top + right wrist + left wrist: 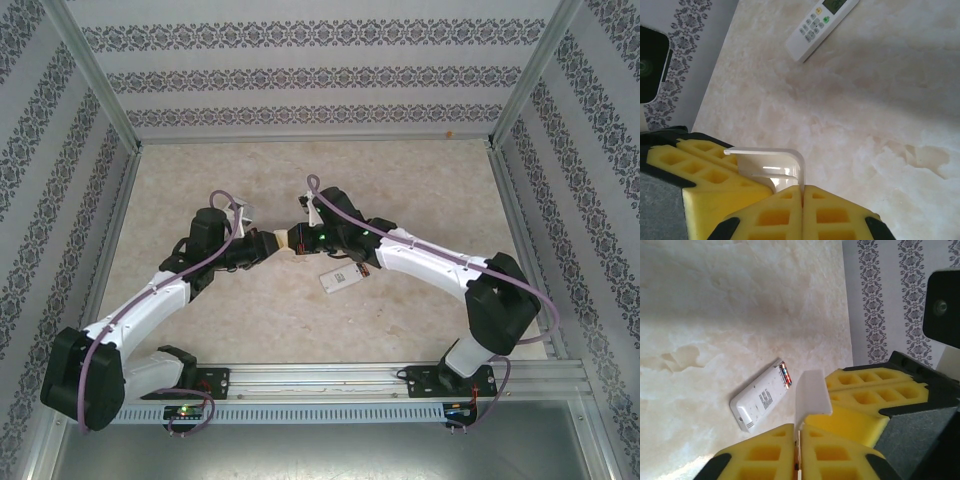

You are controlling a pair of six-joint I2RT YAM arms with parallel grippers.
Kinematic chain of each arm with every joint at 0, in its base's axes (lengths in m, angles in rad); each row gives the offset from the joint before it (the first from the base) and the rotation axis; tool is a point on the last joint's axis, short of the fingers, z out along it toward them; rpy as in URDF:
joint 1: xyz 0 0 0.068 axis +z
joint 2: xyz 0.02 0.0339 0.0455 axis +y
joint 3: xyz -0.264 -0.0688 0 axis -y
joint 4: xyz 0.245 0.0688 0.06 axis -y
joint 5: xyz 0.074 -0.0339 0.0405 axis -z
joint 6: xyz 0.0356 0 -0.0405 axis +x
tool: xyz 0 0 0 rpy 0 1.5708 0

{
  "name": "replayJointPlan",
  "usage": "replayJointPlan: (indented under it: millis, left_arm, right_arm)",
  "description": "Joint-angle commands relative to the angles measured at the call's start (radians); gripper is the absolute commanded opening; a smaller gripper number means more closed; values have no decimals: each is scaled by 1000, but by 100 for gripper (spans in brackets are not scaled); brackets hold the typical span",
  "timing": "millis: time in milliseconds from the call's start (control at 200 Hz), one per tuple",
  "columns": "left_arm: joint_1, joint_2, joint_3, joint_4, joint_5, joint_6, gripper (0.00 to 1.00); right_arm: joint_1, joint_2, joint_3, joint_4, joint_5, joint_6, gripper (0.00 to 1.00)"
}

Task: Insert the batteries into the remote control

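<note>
Both arms are holding their grippers tip to tip above the middle of the table [420,190]. The left gripper [799,432] is pinching the lower edge of a thin white plate [812,392], its yellow fingers pressed together on it. The right gripper [802,189] is clamping the same plate at its curved end from the opposite side. The plate is probably the battery-compartment lid.

The remote control [342,278] is lying flat on the table, just right of the grippers and nearer the arm bases, and neither gripper is touching it. In the left wrist view, one end of it is showing a dark strip with red and orange bands [785,375]. Whether these are the batteries, already seated, cannot be told.

By their kind, such cells are likely handling as light, rigid, smooth cylinders prone to rolling. A hold across the barrel at mid-length is looking safest, leaving both terminals free. The thin plate is probably flexing under any hard squeeze.
</note>
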Motion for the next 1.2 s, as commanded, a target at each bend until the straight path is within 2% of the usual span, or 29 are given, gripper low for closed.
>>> replayJointPlan:
  millis: [0, 35, 80, 110, 150, 200, 265, 315, 390, 435, 505, 555, 674, 744, 829, 894, 964, 1019, 1089, 1194]
  left_arm:
    - [-5, 6, 8, 118, 20, 29, 1]
    - [-6, 1, 0, 152, 40, 64, 0]
    - [-5, -8, -8, 181, 63, 141, 0]
    - [-5, -24, -5, 175, 68, 220, 0]
    - [-9, -52, 4, 148, 74, 354, 0]
    - [-32, -88, 29, 70, 70, 594, 2]
    - [-86, -134, 59, -67, 77, 1004, 1]
    - [-103, -147, 65, -100, 57, 1168, 0]
    - [-104, -139, 70, -117, 176, 1433, 0]
    - [-104, -125, 71, -90, 244, 1551, 0]
    - [-113, -101, 89, -153, 342, 1911, 0]
    - [-123, -69, 105, -92, 311, 1952, 0]
    - [-161, -21, 144, -61, 215, 2182, 0]
    - [-188, -17, 139, 8, 183, 2272, 0]
    - [-247, -11, 183, -107, 84, 2521, 0]
    - [-277, -6, 203, -129, 50, 2609, 0]
    - [-295, -2, 210, -122, 41, 2653, 0]
    - [-304, 1, 211, -130, 29, 2700, 0]
    - [-308, 0, 200, -104, 23, 2732, 0]
    - [-330, -3, 190, -77, 18, 2776, 0]
  right_arm:
    - [5, -42, -11, 18, -34, -9, 3]
    - [1, -53, -9, 9, -37, -15, 9]
    - [-9, -74, -7, -11, -36, -26, 23]
    - [-19, -95, -7, -33, -33, -42, 34]
    - [-36, -133, -3, -74, -26, -72, 41]
    - [-65, -195, -9, -123, -14, -121, 48]
    - [-113, -296, -38, -156, 4, -198, 60]
    - [-154, -379, -68, -161, 33, -248, 68]
    - [-228, -472, -103, -173, 31, -327, 81]
    - [-268, -512, -108, -189, -22, -402, 83]
    - [-290, -559, -130, -217, -66, -576, 89]
    - [-292, -584, -150, -235, -111, -714, 92]
    - [-290, -633, -240, -244, -282, -988, 98]
    - [-296, -634, -262, -239, -373, -1037, 98]
    - [-343, -568, -221, -277, -604, -1038, 98]
    - [-363, -502, -158, -386, -737, -1142, 97]
    - [-368, -465, -122, -481, -753, -1291, 98]
    - [-368, -464, -131, -486, -733, -1371, 98]
    - [-367, -466, -146, -453, -733, -1425, 98]
    - [-359, -430, -123, -440, -797, -1478, 98]
